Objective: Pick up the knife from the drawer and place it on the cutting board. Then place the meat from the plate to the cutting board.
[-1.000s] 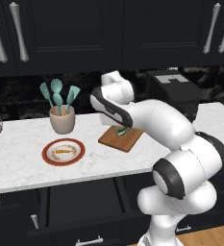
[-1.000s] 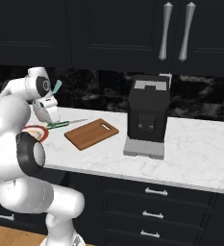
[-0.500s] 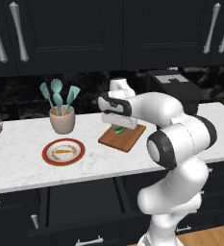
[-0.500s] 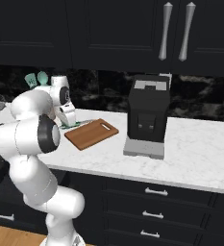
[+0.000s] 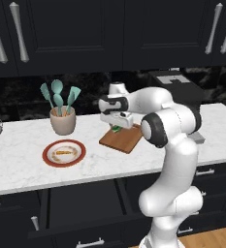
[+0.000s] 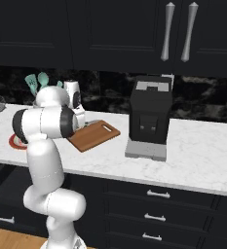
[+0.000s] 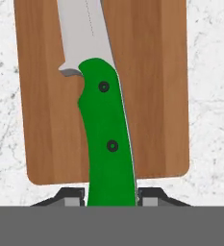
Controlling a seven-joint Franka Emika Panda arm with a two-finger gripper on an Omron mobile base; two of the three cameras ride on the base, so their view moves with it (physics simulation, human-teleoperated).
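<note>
- The drawer (image 5: 80, 206) stands pulled out below the table (image 5: 17, 164), in front of the cutting board (image 5: 122, 139).
- The plate (image 5: 64, 153) lies on the table to the left of the cutting board, well apart from it, with the meat (image 5: 63, 153) on its cream centre.
- The fingers (image 7: 73, 197) hold the knife (image 7: 106, 144) by its green handle, clamped from both sides; the gripper (image 5: 116, 127) hangs over the cutting board's left end.
- The knife's blade points along the board.
- A beige cup of teal spatulas (image 5: 62, 114) stands behind the plate, left of the board.
- A black coffee machine (image 6: 149, 124) stands right of the board.
</note>
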